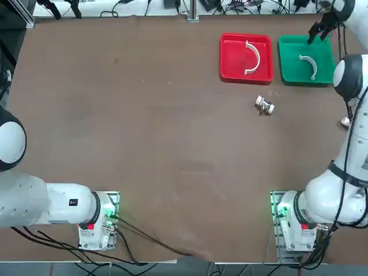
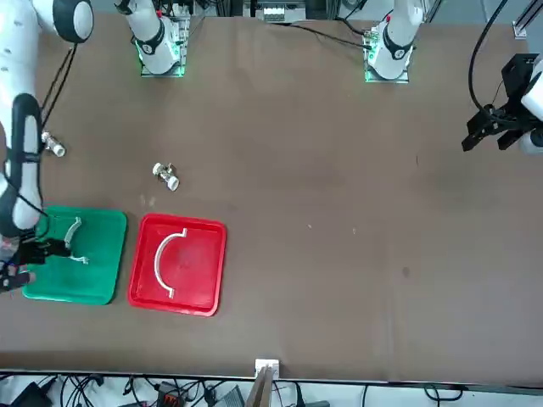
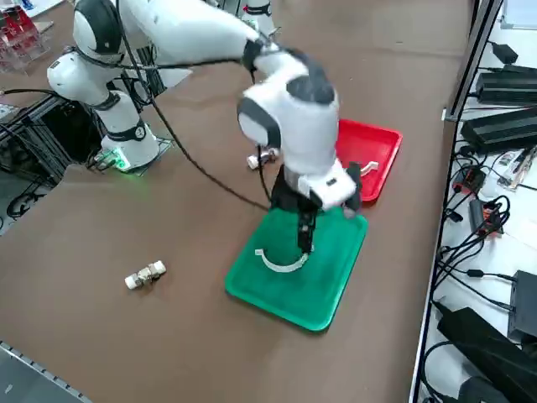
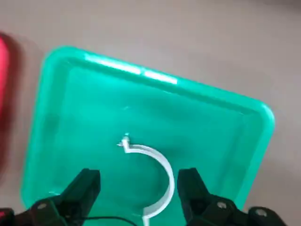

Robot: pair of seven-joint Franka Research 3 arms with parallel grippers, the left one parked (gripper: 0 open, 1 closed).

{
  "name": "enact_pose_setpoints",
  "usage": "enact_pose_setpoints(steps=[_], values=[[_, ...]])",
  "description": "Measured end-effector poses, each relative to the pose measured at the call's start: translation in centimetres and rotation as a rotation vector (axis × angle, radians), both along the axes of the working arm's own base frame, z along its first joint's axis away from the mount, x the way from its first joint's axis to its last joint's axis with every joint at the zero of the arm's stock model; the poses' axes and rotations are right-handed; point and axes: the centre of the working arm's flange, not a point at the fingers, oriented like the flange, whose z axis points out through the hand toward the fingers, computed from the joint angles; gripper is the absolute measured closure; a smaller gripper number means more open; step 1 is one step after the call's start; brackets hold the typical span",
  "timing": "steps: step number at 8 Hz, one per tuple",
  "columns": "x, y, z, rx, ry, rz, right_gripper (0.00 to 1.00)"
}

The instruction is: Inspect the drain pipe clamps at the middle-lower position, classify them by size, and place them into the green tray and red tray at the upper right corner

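- Clamps first: your smaller clamp [image 1: 309,65] lies flat inside the green tray [image 1: 322,76], and your larger clamp [image 1: 252,58] lies flat inside the red tray [image 1: 233,73].
- You can see the two trays side by side at the far right of the table in the top view, red to the left of green, close together but not touching.
- Your right gripper [image 4: 137,183] hangs above the green tray with its fingers spread apart and nothing between them (the wrist view shows the smaller clamp lying on the tray floor below the gap, free of both fingers).
- From the right side view you see the gripper [image 3: 304,238] pointing down, its tips well above the tray beside the smaller clamp [image 3: 281,262].
- You also have a small metal fitting [image 1: 265,105] on the bare table just in front of the trays, nearer the red one.
- A second metal fitting [image 3: 145,274] lies on the table out past the green tray, towards the right edge, well apart from the first.
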Motion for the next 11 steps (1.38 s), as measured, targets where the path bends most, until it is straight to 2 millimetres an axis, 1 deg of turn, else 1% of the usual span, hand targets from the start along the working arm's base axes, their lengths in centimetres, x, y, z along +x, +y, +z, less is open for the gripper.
enact_pose_setpoints(steps=[1, 2, 3, 4, 5, 6, 7, 8, 10, 11], values=[[0.3, 1.7, 4.4, 0.008, -0.026, -0.024, 0.0], [0.1, 3.9, 9.0, 0.017, -0.055, -0.04, 0.0], [-0.7, 6.2, 13.7, 0.031, -0.071, -0.057, 0.0], [-2.3, 8.4, 18.3, 0.048, -0.073, -0.083, 0.0], [-4.0, 10.1, 22.2, 0.063, -0.075, -0.11, 0.0], [-5.6, 11.5, 25.2, 0.076, -0.07, -0.128, 0.0], [-6.9, 12.7, 27.1, 0.078, -0.053, -0.129, 0.0], [-7.9, 14.1, 28.0, 0.062, -0.031, -0.136, 0.0], [-9.6, 16.8, 28.8, 0.046, -0.003, -0.127, 0.0], [-10.7, 17.9, 29.1, 0.049, 0.008, -0.112, 0.0]])
